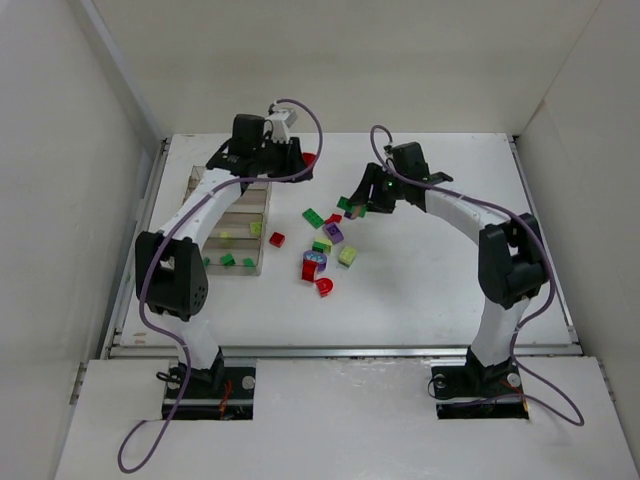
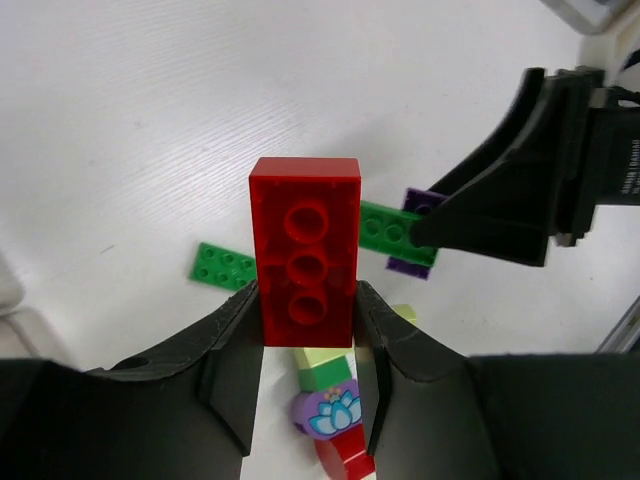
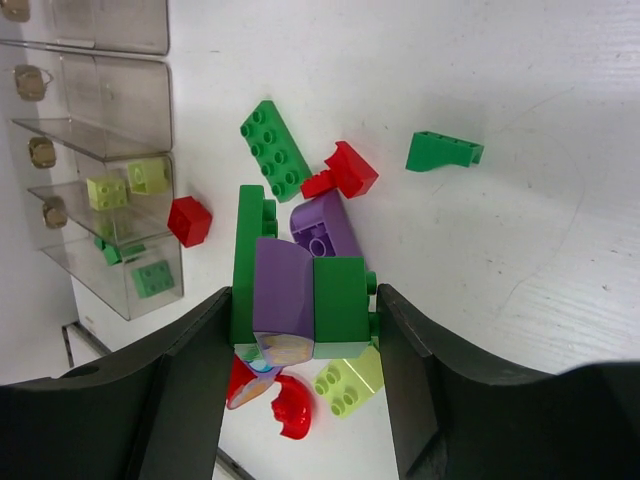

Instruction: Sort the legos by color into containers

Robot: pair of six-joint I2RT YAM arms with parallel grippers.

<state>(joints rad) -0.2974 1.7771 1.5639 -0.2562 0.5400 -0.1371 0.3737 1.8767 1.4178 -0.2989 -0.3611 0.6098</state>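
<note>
My left gripper [image 2: 305,300] is shut on a red brick [image 2: 305,240], its round sockets facing the camera, held above the table. In the top view the left gripper [image 1: 295,158] hovers at the back, right of the clear containers box [image 1: 240,215]. My right gripper [image 3: 305,295] is shut on a joined lump of green and purple legos [image 3: 340,300], lifted over the loose pile. From above, the right gripper [image 1: 358,203] is at the pile's back edge. The box [image 3: 110,120] has yellow-green pieces [image 3: 125,182] in one row and green pieces [image 3: 152,278] in the nearest row.
Loose on the table lie a green plate [image 3: 275,150], a red piece [image 3: 345,172], a green wedge [image 3: 445,151], a red cube [image 3: 189,220], a purple brick [image 3: 325,225], a yellow-green brick [image 3: 350,378] and a red arch [image 3: 290,405]. White walls enclose the table [image 1: 450,290].
</note>
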